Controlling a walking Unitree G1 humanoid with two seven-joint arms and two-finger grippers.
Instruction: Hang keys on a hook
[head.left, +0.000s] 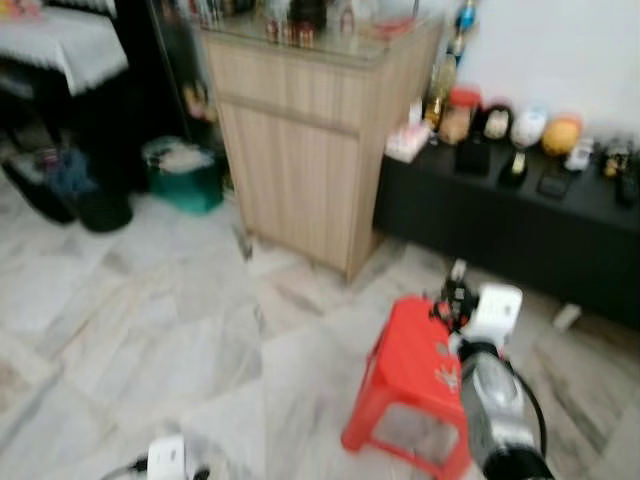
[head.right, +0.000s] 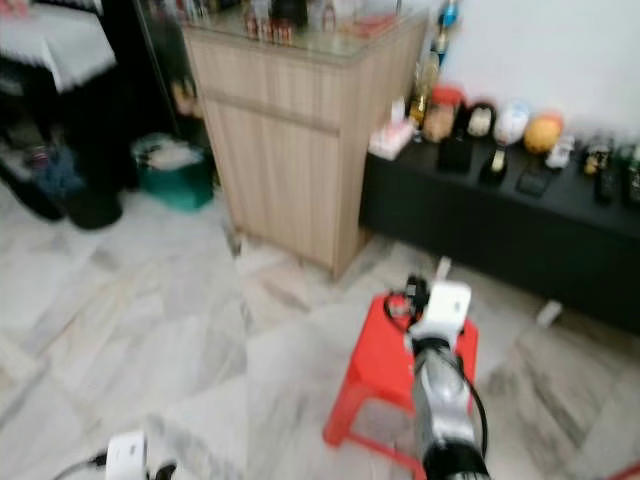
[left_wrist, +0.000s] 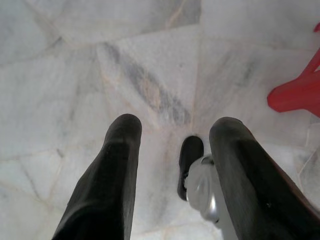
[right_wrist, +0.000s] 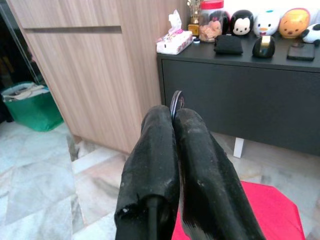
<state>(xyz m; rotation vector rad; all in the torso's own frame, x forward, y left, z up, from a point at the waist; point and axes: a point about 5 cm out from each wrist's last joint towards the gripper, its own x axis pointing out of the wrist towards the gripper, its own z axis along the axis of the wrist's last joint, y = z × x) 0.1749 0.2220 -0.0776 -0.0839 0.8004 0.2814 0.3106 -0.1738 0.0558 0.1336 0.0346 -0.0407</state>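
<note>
The right gripper (right_wrist: 172, 117) is raised above a red stool (head.left: 415, 375), its two black fingers pressed together and pinching a small dark ring (right_wrist: 176, 102) that sticks out past their tips — likely the keys, though too little shows to be sure. Ahead of it stand a wooden cabinet (right_wrist: 95, 65) and a low black sideboard (right_wrist: 240, 95) carrying toys and jars. The left gripper (left_wrist: 172, 145) hangs low over the marble floor (left_wrist: 125, 75), fingers spread apart, holding nothing.

One red stool (head.left: 415, 375), one wooden cabinet (head.left: 300, 150), one green bin (head.left: 185, 172), one tissue pack (right_wrist: 173, 42), one low black sideboard (right_wrist: 240, 95).
</note>
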